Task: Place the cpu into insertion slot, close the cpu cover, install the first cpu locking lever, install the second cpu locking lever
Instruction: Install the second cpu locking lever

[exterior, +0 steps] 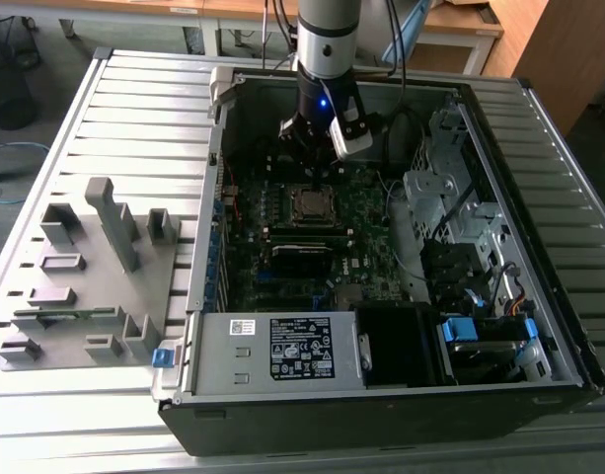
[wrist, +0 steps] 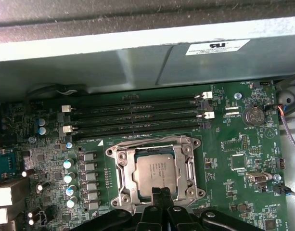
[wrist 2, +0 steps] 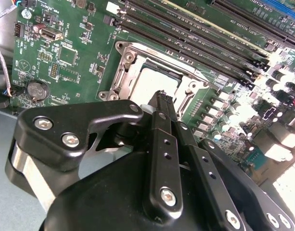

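Observation:
The cpu (wrist: 157,172), a dull silver square, lies flat in the socket on the green motherboard (wrist: 231,144). The silvery cpu cover (wrist: 124,177) lies down around it, and the chip shows through its window. My gripper (wrist: 160,191) hangs just above the socket's edge, its black fingers (wrist: 154,193) pressed together with nothing between them. In the second wrist view the gripper (wrist 2: 162,95) points at the cpu (wrist 2: 156,79) inside the cover (wrist 2: 124,73). From the exterior view, the gripper (exterior: 317,180) stands directly over the cpu (exterior: 310,204). I cannot make out the locking levers' position.
Long black memory slots (wrist: 137,115) run beside the socket, with the case wall (wrist: 137,62) behind them. Capacitors (wrist: 69,175) stand on the socket's other side. The open case holds a power supply (exterior: 272,351) and drive cages (exterior: 450,197). A grey fixture (exterior: 95,257) sits at the exterior view's left.

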`<state>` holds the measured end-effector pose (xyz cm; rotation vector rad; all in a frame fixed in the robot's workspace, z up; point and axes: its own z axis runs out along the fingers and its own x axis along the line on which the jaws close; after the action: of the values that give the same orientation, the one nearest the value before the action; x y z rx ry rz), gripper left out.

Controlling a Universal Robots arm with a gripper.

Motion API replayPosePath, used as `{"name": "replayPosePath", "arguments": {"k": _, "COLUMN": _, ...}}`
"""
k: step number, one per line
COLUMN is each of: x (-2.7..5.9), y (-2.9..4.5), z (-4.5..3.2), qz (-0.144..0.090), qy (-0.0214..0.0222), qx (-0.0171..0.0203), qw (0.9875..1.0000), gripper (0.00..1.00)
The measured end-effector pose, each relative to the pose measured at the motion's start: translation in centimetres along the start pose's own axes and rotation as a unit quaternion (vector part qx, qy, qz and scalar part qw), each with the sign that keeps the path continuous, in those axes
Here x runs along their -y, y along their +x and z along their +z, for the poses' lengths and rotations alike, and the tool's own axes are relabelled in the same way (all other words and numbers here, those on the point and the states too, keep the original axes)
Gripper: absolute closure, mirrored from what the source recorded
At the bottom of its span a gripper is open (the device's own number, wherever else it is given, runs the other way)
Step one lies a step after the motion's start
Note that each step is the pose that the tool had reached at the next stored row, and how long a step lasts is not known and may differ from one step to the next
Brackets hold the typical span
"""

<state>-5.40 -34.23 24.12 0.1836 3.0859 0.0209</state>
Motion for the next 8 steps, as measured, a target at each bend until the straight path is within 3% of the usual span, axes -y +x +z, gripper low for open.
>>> {"name": "replayPosePath", "arguments": {"k": 8, "x": 0.0, "y": -0.01, "z": -0.22, "qz": 0.0, "qy": -0.0001, "qx": 0.0, "qw": 1.0, "gripper": 0.9}}
